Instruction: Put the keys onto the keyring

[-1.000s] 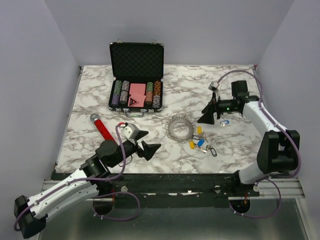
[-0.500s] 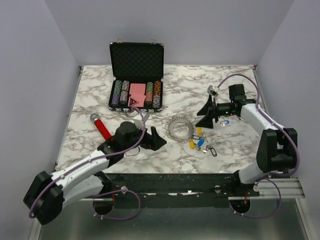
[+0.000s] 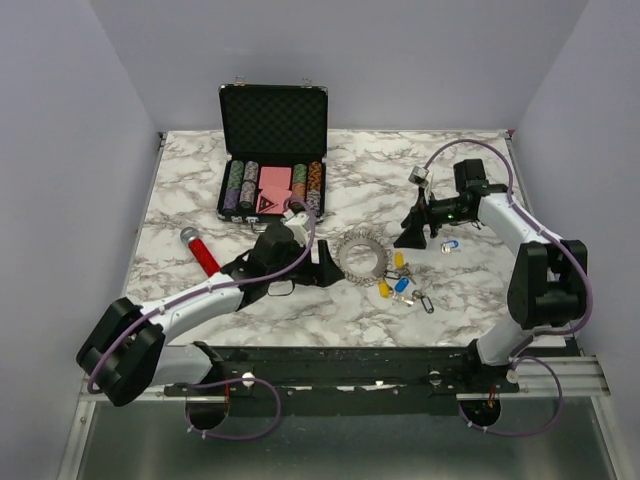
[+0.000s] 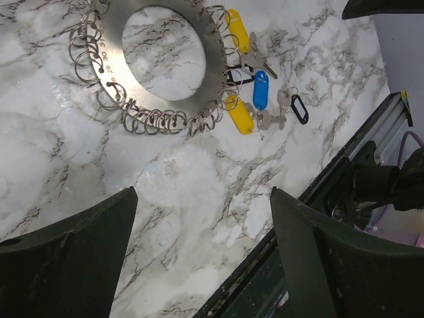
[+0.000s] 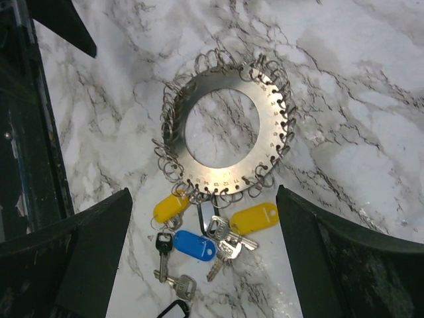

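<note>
The keyring [image 3: 360, 256], a flat silvery disc fringed with small wire rings, lies on the marble table. The keys [image 3: 400, 283], with yellow, blue and black tags, lie bunched at its near right edge. In the left wrist view the keyring [image 4: 116, 46] sits left of the blue tag [image 4: 261, 89]. My left gripper [image 3: 322, 270] is just left of the ring, open and empty [image 4: 202, 199]. My right gripper [image 3: 412, 232] hovers to the ring's right, open and empty [image 5: 202, 195]. Its view shows the keyring [image 5: 273, 136] and keys [image 5: 195, 245] between its fingers.
An open black case of poker chips [image 3: 272, 170] stands at the back. A red-handled tool [image 3: 205, 255] lies left of my left arm. A small blue-and-white tag [image 3: 450, 245] rests beside my right gripper. The table's front edge and black rail [image 4: 318, 199] run close below my left gripper.
My left arm has reached down and slightly to the right, to just beside the keyring. My right gripper has hardly moved.
</note>
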You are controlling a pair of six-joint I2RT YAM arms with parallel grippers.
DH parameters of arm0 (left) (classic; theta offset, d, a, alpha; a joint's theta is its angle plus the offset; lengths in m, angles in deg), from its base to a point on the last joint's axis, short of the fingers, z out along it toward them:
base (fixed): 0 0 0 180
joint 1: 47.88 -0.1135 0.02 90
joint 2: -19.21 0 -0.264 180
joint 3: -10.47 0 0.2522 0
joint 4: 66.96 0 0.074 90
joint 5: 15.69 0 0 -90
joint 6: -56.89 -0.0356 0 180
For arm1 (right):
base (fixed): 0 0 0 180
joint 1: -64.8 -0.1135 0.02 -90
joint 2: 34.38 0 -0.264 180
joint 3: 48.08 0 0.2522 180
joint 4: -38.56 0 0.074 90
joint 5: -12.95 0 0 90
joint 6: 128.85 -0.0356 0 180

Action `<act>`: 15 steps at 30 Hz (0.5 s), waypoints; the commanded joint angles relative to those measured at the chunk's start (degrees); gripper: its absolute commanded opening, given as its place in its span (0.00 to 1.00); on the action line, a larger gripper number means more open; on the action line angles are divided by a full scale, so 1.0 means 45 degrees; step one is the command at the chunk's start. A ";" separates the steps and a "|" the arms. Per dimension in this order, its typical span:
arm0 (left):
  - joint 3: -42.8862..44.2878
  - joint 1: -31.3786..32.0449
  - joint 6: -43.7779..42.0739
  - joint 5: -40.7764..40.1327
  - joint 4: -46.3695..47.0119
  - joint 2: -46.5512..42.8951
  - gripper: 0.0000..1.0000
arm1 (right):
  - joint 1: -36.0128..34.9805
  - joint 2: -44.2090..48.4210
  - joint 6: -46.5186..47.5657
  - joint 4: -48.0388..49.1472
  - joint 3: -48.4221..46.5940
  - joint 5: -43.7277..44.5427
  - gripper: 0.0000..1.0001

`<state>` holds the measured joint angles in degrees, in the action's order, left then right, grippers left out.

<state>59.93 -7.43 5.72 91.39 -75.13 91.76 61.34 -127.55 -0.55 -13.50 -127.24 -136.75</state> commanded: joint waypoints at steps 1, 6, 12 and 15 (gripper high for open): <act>-0.1115 -0.0062 0.0121 -0.1235 0.0867 -0.1530 0.92 | -0.0011 -0.0548 0.1234 -0.1743 -0.0505 0.1622 0.96; -0.2015 -0.0432 0.0647 -0.1258 0.1181 -0.2449 0.99 | -0.0285 0.1848 0.1176 0.0088 0.1073 0.2680 1.00; -0.3050 -0.1252 0.1546 -0.1276 0.1397 -0.4069 0.99 | -0.0324 0.4222 -0.2171 0.3833 0.3658 0.1714 1.00; -0.3402 -0.1682 0.1333 -0.1120 0.1260 -0.4832 0.99 | -0.0362 0.2622 0.1200 0.0321 0.2488 -0.0148 0.90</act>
<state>46.55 -12.77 10.42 86.97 -70.50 74.54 60.03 -107.94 -4.28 -3.49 -112.64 -128.68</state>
